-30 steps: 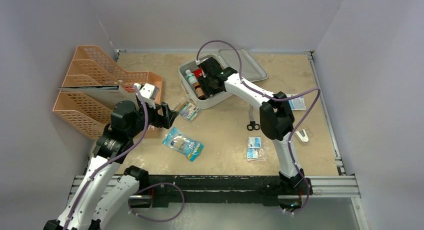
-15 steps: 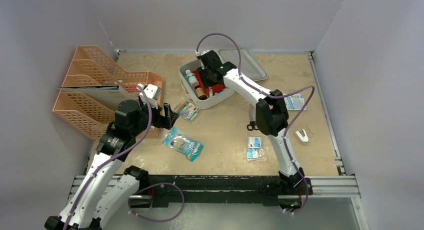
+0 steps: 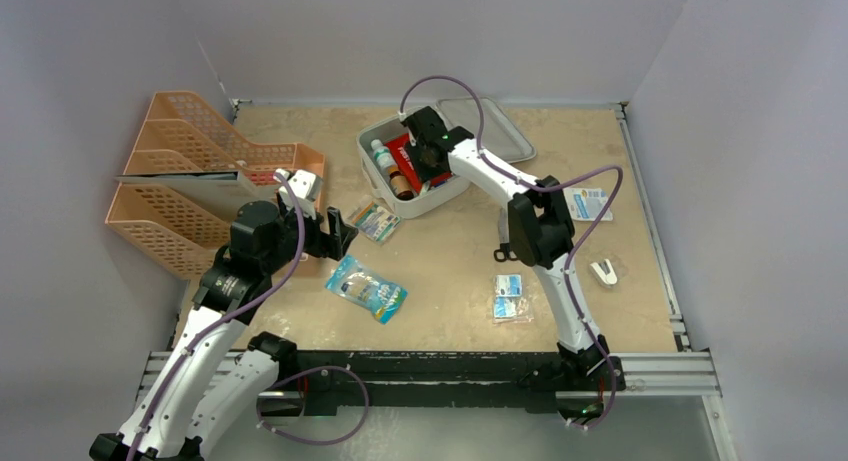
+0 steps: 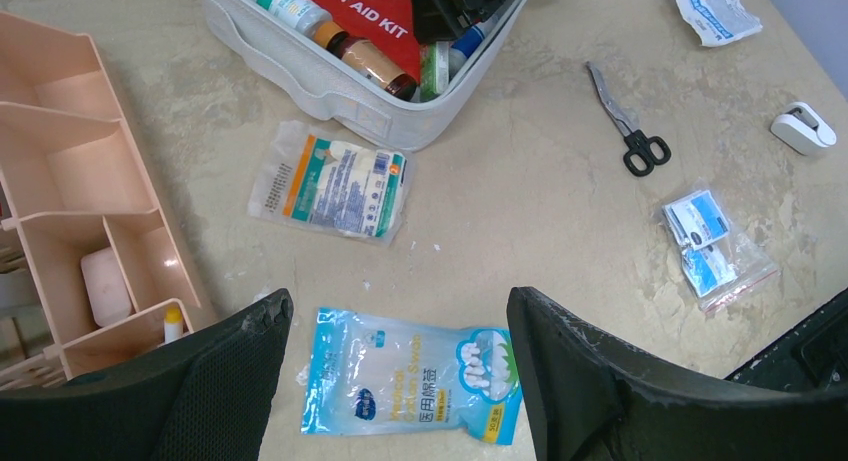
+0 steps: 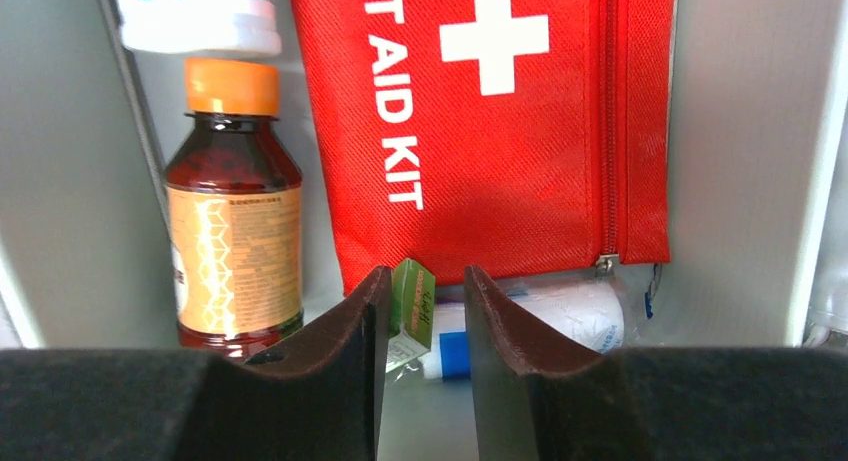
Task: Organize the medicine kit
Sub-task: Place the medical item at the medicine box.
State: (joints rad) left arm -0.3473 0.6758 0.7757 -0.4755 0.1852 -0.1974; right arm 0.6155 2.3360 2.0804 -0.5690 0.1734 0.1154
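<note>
**A:** What crowds the right gripper (image 5: 427,279)?

**B:** It hangs inside the medicine kit (image 5: 745,131), a pale grey case with smooth walls on both sides of the fingers. Straight ahead of the tips lies a red woven pouch (image 5: 500,131) with a white cross and a zip. Off the left finger stands a brown glossy bottle (image 5: 235,241) with an orange cap and a gold label. A small green box (image 5: 412,306) sits right at the gap, beside a white roll with blue print (image 5: 560,316).

**A:** Is it holding anything?

**B:** The fingers stand close together with a narrow gap. I cannot tell whether they pinch the green box.

**A:** And the left gripper (image 4: 397,301)?

**B:** Spread wide, holding nothing, above the mottled beige table (image 4: 520,211). Under the gap lies a crinkly blue plastic pack (image 4: 410,386). Ahead of it is a flat clear packet with an orange stripe (image 4: 330,181), and just beyond that the kit's textured front wall, lid open. A peach plastic tray (image 4: 60,181) with square compartments sits off the left finger. Off the right finger lie black-handled scissors (image 4: 625,126), a clear bag of blue-white sachets (image 4: 715,246) and a small white clip-like piece (image 4: 803,128).
</note>
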